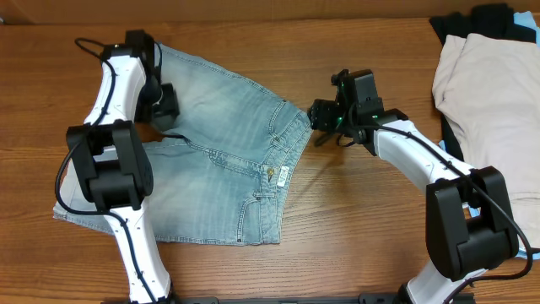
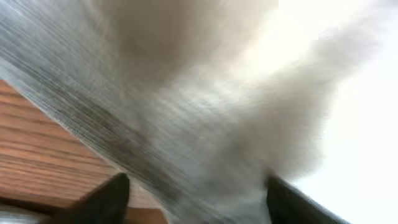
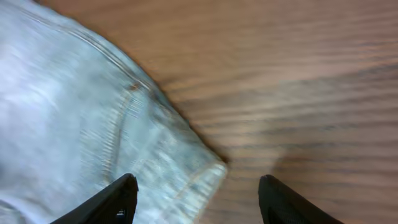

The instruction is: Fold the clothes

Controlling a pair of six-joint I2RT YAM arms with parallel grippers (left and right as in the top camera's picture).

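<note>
overhead showed the left gripper [image 1: 162, 105] low over the far leg of the denim shorts [image 1: 219, 160]. the shorts lay spread flat on the table [image 1: 371, 219], hems toward the left arm and waistband toward the right. in the left wrist view its fingers [image 2: 112, 196] stood wide apart, with blurred denim filling the space between and ahead of them. i saw no cloth pinched, so i read it as spread and empty, though the blur left contact uncertain. the right gripper [image 1: 316, 118] hovered just off the waistband's far corner, jaws also wide and holding nothing. in the right wrist view that corner sat just ahead of the gap, nearer the left-hand finger [image 3: 118, 199], with bare wood ahead of the other.

i judged the fold had not begun: both legs lay open side by side, with no layer doubled. this was the reach-for-grasp step. next, i reckoned, the right gripper needed to ease forward and down until the waistband corner sat between its fingers, then close, while the left settled on a leg edge. the thick seam might slip from a shallow pinch. beyond the right arm lay a beige garment [image 1: 489, 93], well apart and no part of the job.
</note>
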